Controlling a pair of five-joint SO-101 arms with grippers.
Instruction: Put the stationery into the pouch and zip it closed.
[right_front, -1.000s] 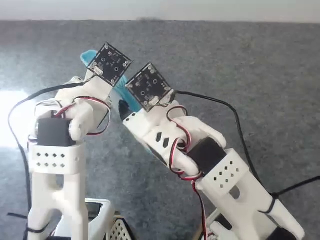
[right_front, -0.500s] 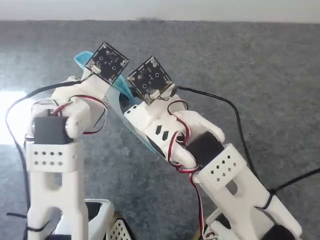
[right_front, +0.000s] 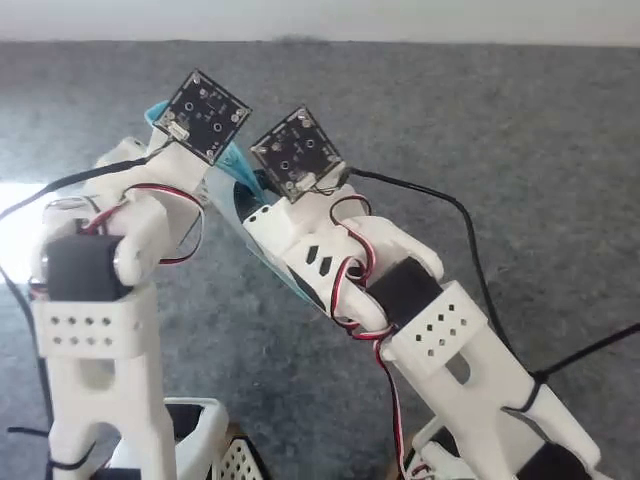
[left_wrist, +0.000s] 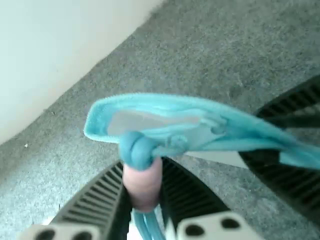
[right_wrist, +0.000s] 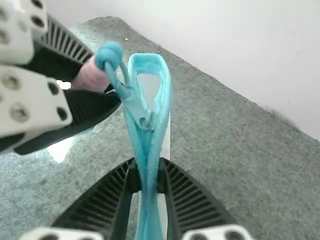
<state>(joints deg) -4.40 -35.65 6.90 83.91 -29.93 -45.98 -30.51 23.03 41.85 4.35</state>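
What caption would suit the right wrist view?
Right gripper clamps the pouch while left gripper holds its zip pull.

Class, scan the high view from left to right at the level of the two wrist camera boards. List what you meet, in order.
In order: left arm's camera board → teal pouch → right arm's camera board → black cable.

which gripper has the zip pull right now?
The left gripper: it pinches the pink bead on the zip pull's cord. The right gripper clamps the turquoise pouch by its edge instead.
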